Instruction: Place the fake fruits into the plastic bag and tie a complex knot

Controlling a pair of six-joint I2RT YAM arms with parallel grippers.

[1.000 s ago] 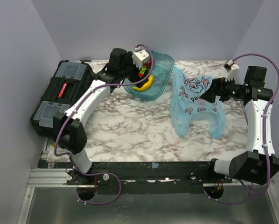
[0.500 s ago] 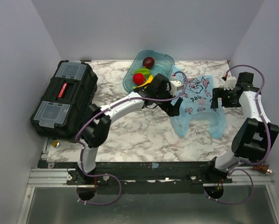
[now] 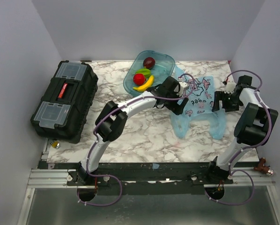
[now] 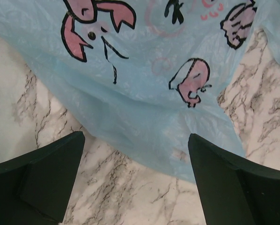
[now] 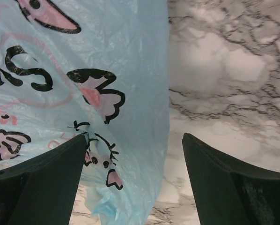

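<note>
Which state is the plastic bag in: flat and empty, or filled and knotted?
Flat and empty: the plastic bag lies spread on the table, the fake fruits in the tray.

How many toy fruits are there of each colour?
yellow banana: 1
bright red round fruit: 1
dark maroon round fruit: 1
green fruit: 1
Total: 4, all in the teal tray.
</note>
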